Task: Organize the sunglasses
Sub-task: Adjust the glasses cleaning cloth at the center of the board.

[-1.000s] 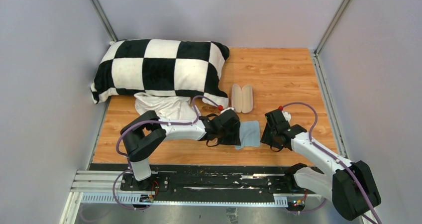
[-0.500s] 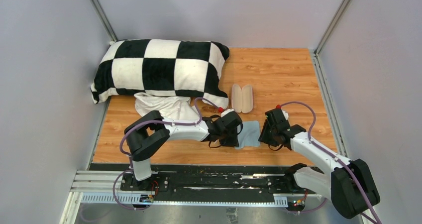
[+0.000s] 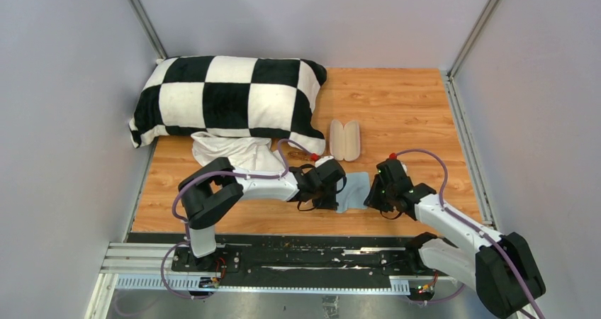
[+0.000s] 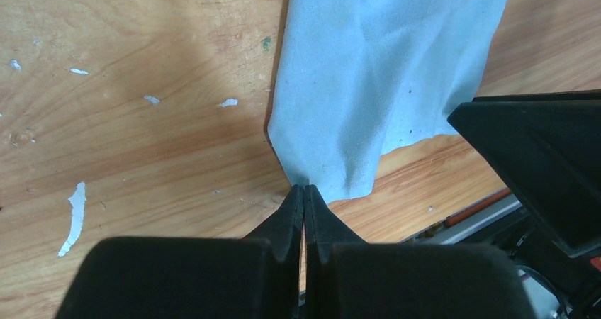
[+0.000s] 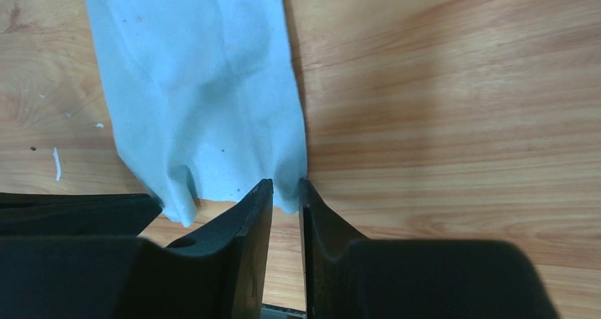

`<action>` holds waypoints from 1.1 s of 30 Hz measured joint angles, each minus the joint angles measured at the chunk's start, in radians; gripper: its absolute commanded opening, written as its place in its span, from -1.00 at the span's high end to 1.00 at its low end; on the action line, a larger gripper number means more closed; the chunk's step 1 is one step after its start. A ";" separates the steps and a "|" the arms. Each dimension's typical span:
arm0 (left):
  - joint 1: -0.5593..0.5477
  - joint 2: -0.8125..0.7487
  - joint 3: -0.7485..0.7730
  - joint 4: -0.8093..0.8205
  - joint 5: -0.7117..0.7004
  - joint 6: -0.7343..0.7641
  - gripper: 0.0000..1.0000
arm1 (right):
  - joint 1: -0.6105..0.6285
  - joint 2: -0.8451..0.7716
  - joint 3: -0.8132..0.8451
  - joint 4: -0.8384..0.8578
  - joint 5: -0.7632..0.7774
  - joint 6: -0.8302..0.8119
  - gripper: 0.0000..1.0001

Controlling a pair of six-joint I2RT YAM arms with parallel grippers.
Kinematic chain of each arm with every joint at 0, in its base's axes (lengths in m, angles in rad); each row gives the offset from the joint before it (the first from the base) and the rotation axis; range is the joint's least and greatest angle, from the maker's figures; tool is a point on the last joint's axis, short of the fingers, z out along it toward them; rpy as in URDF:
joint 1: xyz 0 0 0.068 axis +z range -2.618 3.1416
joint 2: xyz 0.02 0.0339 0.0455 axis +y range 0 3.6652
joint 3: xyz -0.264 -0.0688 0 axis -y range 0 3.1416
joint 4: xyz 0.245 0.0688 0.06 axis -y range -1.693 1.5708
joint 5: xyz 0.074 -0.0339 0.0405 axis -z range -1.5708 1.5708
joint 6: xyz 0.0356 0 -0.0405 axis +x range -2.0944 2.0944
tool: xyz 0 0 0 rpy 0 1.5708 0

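Sunglasses (image 3: 305, 205): cannot be clearly made out on the bench (image 3: 397, 106). Judged light, stiff, scratch-prone; take by the frame, not the lenses. Left tool (image 4: 303, 191): closed, apparently pinching the cloth's near-left corner. Right tool (image 5: 283, 188): narrow gap straddling its near-right corner.

Soft matt light-blue cloth (image 4: 383, 64), scuffed wood-grain table (image 4: 142, 120), plush checkered pillow (image 3: 227, 96), matt black plastic left claw (image 4: 303, 190).

The sunglasses (image 3: 304, 204) cannot be clearly made out on the wooden table (image 3: 397, 99).
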 measured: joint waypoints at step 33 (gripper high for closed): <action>-0.023 -0.101 0.064 -0.094 -0.029 0.264 0.09 | 0.042 -0.122 -0.008 -0.196 0.024 -0.035 0.31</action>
